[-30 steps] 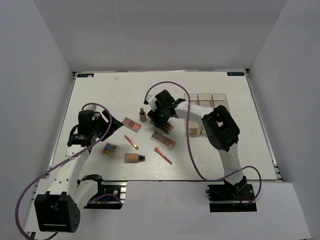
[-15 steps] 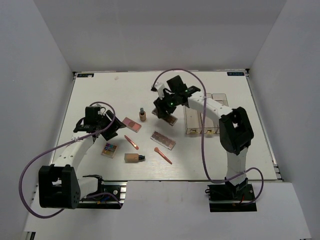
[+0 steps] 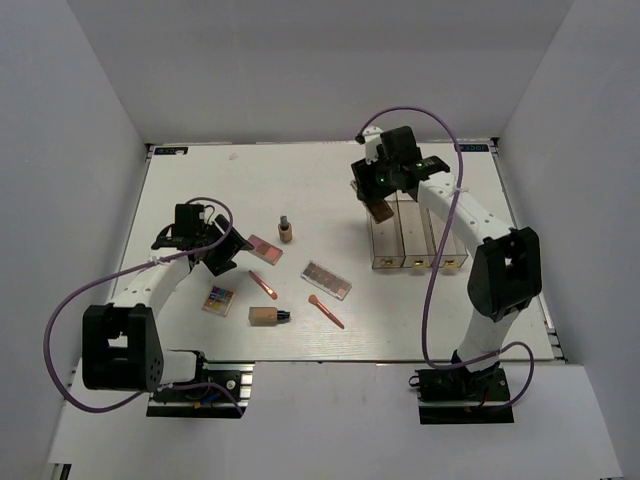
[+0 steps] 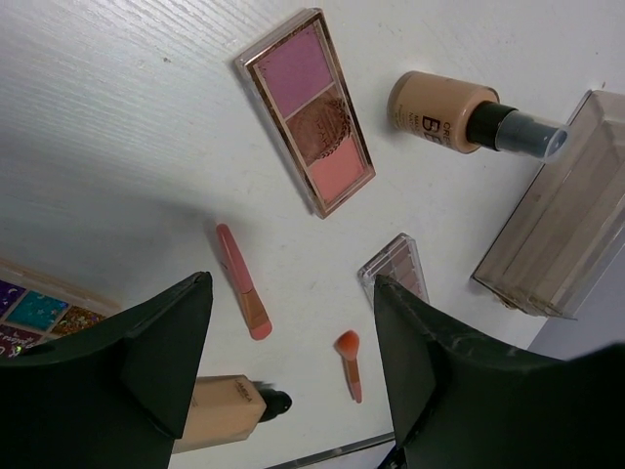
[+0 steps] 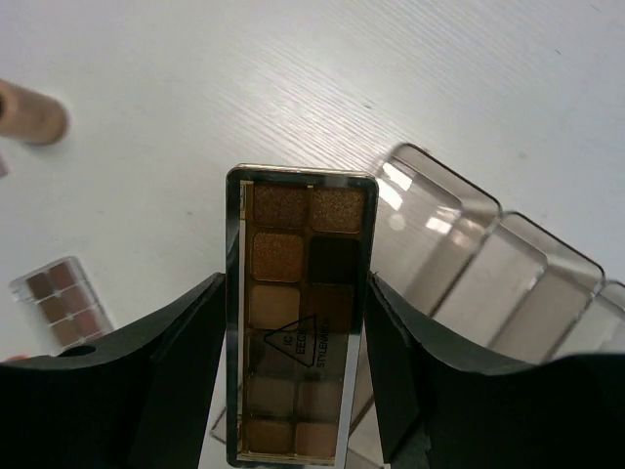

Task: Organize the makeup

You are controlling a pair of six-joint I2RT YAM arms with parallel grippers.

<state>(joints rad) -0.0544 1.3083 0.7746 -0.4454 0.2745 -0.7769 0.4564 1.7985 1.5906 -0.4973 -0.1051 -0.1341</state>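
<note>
The brown palette is clamped across its width between the two fingers of the right gripper, held off the table right of centre in the upper half of the top view. It hangs over the far end of the leftmost of the three clear organizer boxes. Whether its lower edge touches that box's rim is hard to tell from either view. The boxes stand side by side, touching, with bare white surface between them and the table's right edge. Left of the boxes an open strip separates them from the loose makeup near the middle. There the standing foundation bottle is uppermost and the pink palette lies just to its lower left. The mauve palette lies lower right of both. Below these are the upper brush and the lower brush. The lying foundation bottle sits below the upper brush and left of the lower brush, and the multicoloured palette lies farthest left. None reach the near edge. The left gripper hovers just left of the pink palette, fingers spread wide with nothing between them.
</note>
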